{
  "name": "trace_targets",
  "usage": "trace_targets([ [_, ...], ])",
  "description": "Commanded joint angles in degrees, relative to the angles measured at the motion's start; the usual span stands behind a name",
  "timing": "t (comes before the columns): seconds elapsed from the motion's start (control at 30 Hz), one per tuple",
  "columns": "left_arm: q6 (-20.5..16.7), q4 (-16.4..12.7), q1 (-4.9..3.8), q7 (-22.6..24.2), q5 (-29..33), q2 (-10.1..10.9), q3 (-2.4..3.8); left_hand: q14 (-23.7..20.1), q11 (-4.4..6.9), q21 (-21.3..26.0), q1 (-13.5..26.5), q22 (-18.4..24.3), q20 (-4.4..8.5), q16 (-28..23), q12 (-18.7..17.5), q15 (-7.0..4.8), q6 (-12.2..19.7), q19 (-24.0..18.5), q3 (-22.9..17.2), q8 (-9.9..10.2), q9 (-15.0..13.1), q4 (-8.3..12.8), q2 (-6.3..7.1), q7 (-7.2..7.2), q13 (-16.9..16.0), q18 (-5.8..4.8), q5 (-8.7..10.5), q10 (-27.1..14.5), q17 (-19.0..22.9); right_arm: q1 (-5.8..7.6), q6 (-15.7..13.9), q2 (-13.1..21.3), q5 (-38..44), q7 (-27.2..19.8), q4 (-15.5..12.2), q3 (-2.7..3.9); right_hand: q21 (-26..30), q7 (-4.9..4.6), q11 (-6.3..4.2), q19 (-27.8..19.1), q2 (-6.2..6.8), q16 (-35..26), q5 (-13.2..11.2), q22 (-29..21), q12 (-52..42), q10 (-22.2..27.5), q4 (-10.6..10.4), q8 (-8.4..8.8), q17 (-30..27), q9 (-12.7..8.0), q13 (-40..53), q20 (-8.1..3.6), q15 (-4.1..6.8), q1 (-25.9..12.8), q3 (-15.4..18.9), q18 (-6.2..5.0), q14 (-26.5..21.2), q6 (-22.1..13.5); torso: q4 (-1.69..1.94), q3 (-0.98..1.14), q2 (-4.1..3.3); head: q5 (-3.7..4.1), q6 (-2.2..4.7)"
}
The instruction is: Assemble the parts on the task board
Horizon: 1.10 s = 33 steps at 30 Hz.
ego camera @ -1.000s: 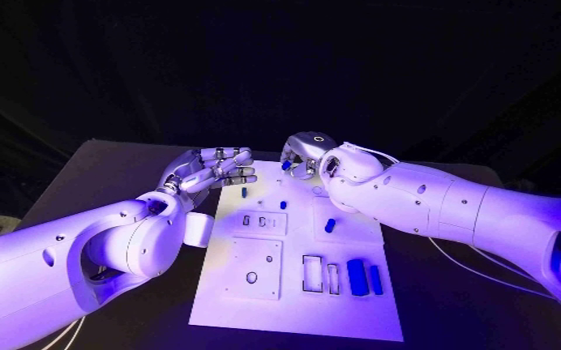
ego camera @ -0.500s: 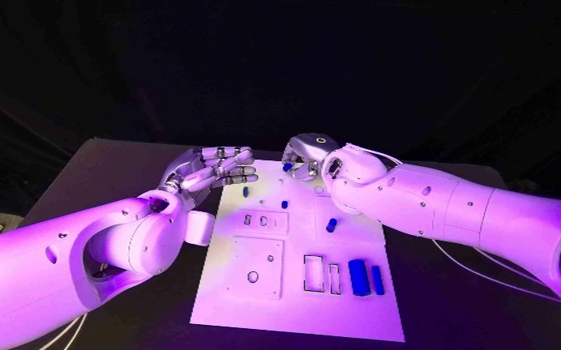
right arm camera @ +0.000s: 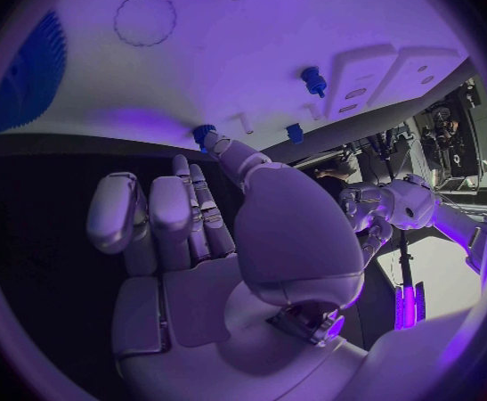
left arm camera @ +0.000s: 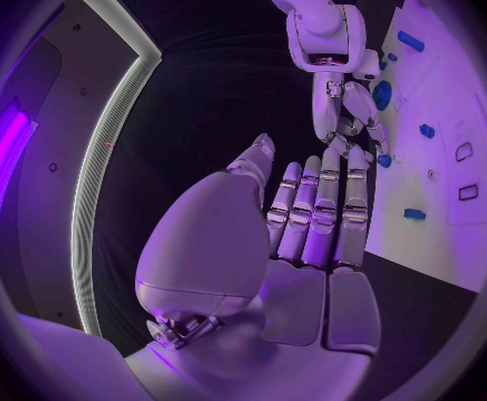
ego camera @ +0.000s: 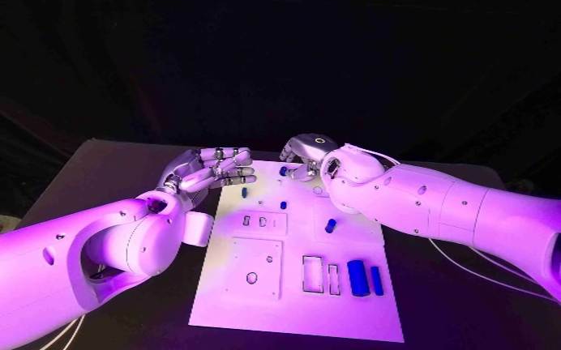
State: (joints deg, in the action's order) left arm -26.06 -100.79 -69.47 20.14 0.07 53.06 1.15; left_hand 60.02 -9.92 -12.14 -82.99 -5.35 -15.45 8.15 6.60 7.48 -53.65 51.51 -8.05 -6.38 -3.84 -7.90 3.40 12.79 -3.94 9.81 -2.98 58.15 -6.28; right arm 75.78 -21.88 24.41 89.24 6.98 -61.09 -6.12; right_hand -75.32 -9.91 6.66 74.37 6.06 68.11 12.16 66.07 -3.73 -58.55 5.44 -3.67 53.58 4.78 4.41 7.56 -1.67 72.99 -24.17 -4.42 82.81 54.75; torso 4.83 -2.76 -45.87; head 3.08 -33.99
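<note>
One task board point(ego camera: 298, 285) — perhaps nine parts point(ego camera: 357, 277)

Around my black table point(ego camera: 117, 164) the room is dark, a black backdrop point(ego camera: 280, 50) rising behind its far edge. Off to one side I see a long pale light strip point(left arm camera: 99, 151) bending along a wall panel point(left arm camera: 43, 134).

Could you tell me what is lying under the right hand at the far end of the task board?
Under the right hand lies the white task board. A small blue part sits at the fingers; whether it is pinched is unclear. The hand covers the board beneath it.
</note>
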Motion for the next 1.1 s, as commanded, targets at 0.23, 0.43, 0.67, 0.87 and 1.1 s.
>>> trace_targets([
  [0.23, 1.14, -0.02, -0.15, 0.02, 0.05, -0.02, 0.06, 0.11, -0.39, 0.15, -0.27, 0.08, -0.15, -0.27, -0.42, 0.47, 0.08, 0.13, -0.14, 0.33, 0.08, 0.40, -0.23, 0.46, 0.07, 0.76, 0.07, -0.22, -0.08, 0.01, -0.24, 0.68, -0.25, -0.63, -0.98, -0.02, -0.55, 0.28, -0.21, 1.14, 0.19, 0.52, 0.30, 1.58, -1.31, -0.74, -0.40, -0.28, 1.19, 0.07, 0.17, -0.07, 0.27, 0.36, 0.61, -0.68, 0.35, 0.45, 0.01, 0.02, -0.02, 0.05, -0.11],
  [0.43, 1.17, 0.09, -0.15, 0.04, 0.05, 0.14, 0.06, 0.11, -0.39, 0.15, -0.27, 0.08, -0.15, -0.27, -0.42, 0.47, 0.08, 0.13, -0.14, 0.33, 0.08, 0.40, -0.23, 0.46, 0.07, 0.76, 0.07, -0.22, -0.08, 0.10, -1.83, 4.51, -0.75, -0.17, -5.37, 0.25, -1.09, 0.23, -0.37, 2.04, 0.16, 1.11, 0.73, 2.61, -2.24, -1.97, -0.87, -0.52, 1.91, 0.25, 0.38, -0.21, 0.41, 0.20, 0.77, -0.44, 0.77, 1.47, -0.08, 0.07, 0.03, 0.09, 0.08],
  [0.67, 1.24, 0.10, -0.22, 0.08, 0.05, 0.87, 0.06, 0.11, -0.40, 0.16, -0.30, 0.09, -0.15, -0.30, -0.45, 0.47, 0.09, 0.13, -0.17, 0.35, 0.08, 0.45, -0.26, 0.46, 0.07, 0.76, 0.07, -0.23, -0.08, 1.52, 0.96, 14.75, -6.89, 1.85, -14.14, 0.94, -4.14, -0.04, -1.24, 5.33, 2.56, 4.72, 2.56, 7.46, -5.97, -9.38, -3.00, -0.71, 6.72, 0.46, 1.97, -0.60, 0.97, -2.62, 3.47, 0.62, 2.22, 2.62, -1.06, 0.12, 0.02, 0.26, 0.56],
  [0.87, 1.36, 0.11, -0.29, 0.06, 0.05, 1.18, 0.05, 0.11, -0.40, 0.16, -0.30, 0.09, -0.15, -0.30, -0.45, 0.47, 0.09, 0.13, -0.17, 0.35, 0.08, 0.45, -0.26, 0.46, 0.07, 0.76, 0.07, -0.23, -0.08, 2.33, 5.03, 21.11, -11.79, 3.10, -17.47, 1.12, -6.10, 1.77, -3.46, 7.24, 4.79, 7.17, 4.79, 10.60, -13.68, -16.98, -5.02, -1.76, 9.86, 0.88, 8.03, -2.29, 2.77, -3.55, 10.48, 1.28, 2.80, 1.98, -1.63, 0.40, 0.05, 0.48, 0.84],
  [1.1, 1.54, 0.26, -0.31, 0.04, 0.05, 1.23, 0.05, 0.12, -0.39, 0.16, -0.32, 0.10, -0.15, -0.32, -0.46, 0.47, 0.07, 0.13, -0.18, 0.36, 0.07, 0.49, -0.27, 0.44, 0.07, 0.76, 0.08, -0.22, -0.09, 2.49, 7.67, 22.57, -14.49, 3.44, -16.25, 1.15, -7.57, 1.90, -3.44, 8.58, 2.20, 11.90, 8.44, 13.29, -42.22, -8.30, -8.70, -5.09, 16.86, 2.14, 36.22, -2.12, 3.27, 0.17, 21.10, 1.94, 3.66, -0.58, -1.69, 0.54, -0.09, 0.77, 0.78],
])
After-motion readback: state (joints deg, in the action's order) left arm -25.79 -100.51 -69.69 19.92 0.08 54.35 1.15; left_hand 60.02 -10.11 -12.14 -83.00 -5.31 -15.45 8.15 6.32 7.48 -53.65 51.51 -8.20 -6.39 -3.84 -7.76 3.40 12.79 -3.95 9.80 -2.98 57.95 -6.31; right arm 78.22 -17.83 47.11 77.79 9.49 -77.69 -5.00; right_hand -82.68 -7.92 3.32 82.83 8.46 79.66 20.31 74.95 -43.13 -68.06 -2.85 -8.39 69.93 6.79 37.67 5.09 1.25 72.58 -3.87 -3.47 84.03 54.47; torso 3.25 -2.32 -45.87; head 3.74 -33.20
